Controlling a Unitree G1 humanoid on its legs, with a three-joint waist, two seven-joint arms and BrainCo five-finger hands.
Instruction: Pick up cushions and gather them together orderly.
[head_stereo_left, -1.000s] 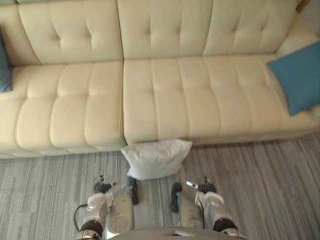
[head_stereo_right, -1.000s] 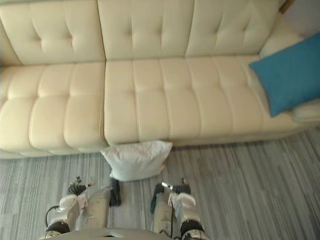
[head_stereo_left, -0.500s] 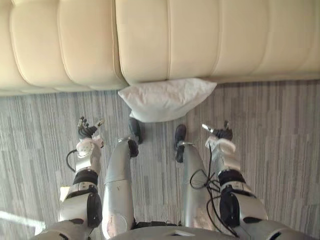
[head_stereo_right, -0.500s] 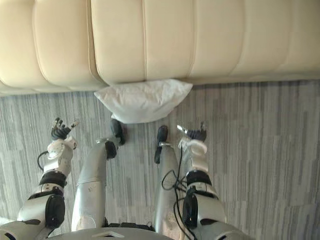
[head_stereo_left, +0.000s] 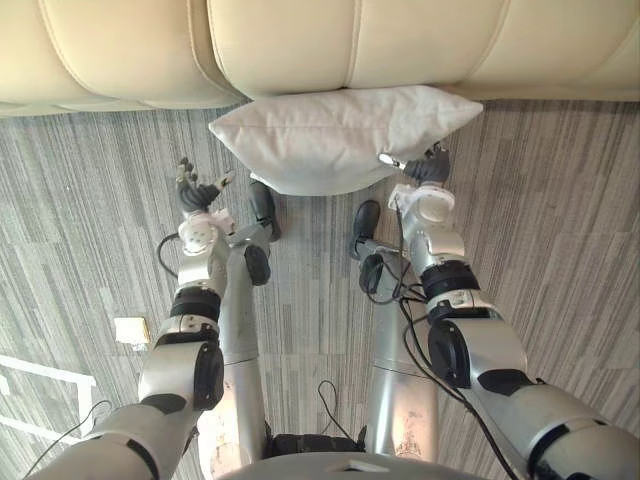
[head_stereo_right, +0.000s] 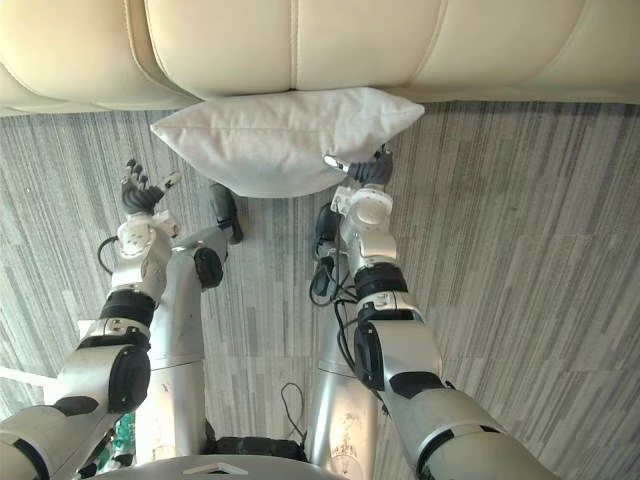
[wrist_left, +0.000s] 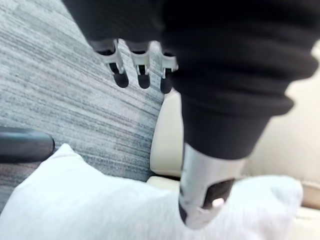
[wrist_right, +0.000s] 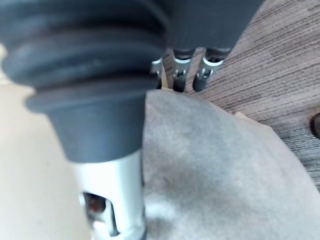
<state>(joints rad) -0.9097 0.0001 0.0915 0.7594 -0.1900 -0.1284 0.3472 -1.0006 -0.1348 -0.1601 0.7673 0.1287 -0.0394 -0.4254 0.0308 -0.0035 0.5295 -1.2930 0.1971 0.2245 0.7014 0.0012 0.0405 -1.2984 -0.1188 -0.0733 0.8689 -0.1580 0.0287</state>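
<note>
**Cushion lies between the hands, right hand nearer**

Left eye view: the white cushion (head_stereo_left: 340, 135) lies on the floor (head_stereo_left: 90, 220) against the sofa (head_stereo_left: 300, 40), its long axis running 9 to 3 o'clock. The right hand (head_stereo_left: 428, 178), fingers released, sits at the cushion's 4 o'clock edge. The left hand (head_stereo_left: 195, 200), also released, stands apart at 8 o'clock.

Left wrist view: the thumb (wrist_left: 200, 200) is straight, with the cushion just past it.

Right wrist view: the fingertips (wrist_right: 179, 80) are at the cushion's rim.

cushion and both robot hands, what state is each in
cushion: lying on the floor against the sofa front, not lifted
left robot hand: open, holding nothing, off the cushion's left end
right robot hand: open, at the cushion's right edge, not gripping it
</note>
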